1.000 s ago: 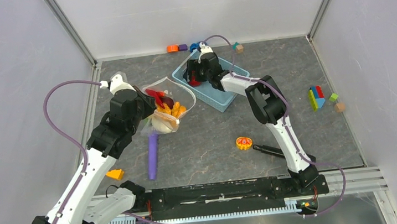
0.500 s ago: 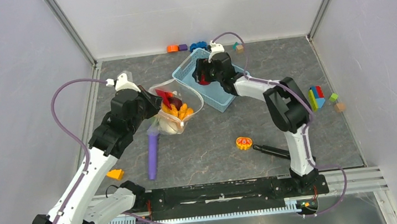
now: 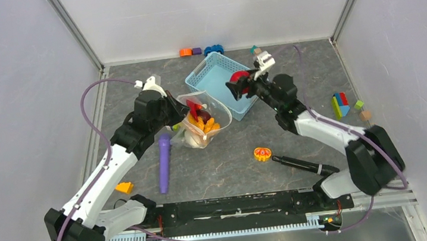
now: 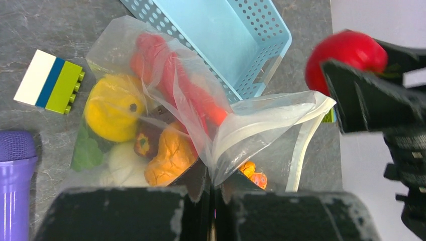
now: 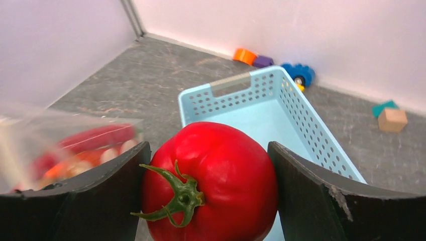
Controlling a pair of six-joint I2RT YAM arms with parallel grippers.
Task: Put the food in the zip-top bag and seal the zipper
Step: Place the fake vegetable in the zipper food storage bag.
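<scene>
The zip-top bag (image 3: 204,123) lies open just left of the blue basket (image 3: 214,82). My left gripper (image 3: 181,113) is shut on the bag's left edge (image 4: 213,183). Inside the bag I see a red chili (image 4: 171,75), yellow pepper (image 4: 113,108), orange carrot (image 4: 168,155), maroon ball (image 4: 144,143) and white egg (image 4: 120,168). The zipper strip (image 4: 304,145) hangs open on the right. My right gripper (image 3: 238,85) is shut on the red tomato (image 5: 211,181) and holds it above the basket's right side, right of the bag mouth. The tomato also shows in the left wrist view (image 4: 346,52).
A purple stick (image 3: 164,161) lies left of the bag. An orange block (image 3: 124,188), an orange wheel toy (image 3: 262,153) and a black pen (image 3: 299,164) lie nearer the arms. Coloured blocks (image 3: 341,106) sit at the right, others (image 3: 198,51) along the back wall.
My right gripper has lifted the tomato out of the basket and swung right. My left gripper has carried the bag rightward, closer to the basket.
</scene>
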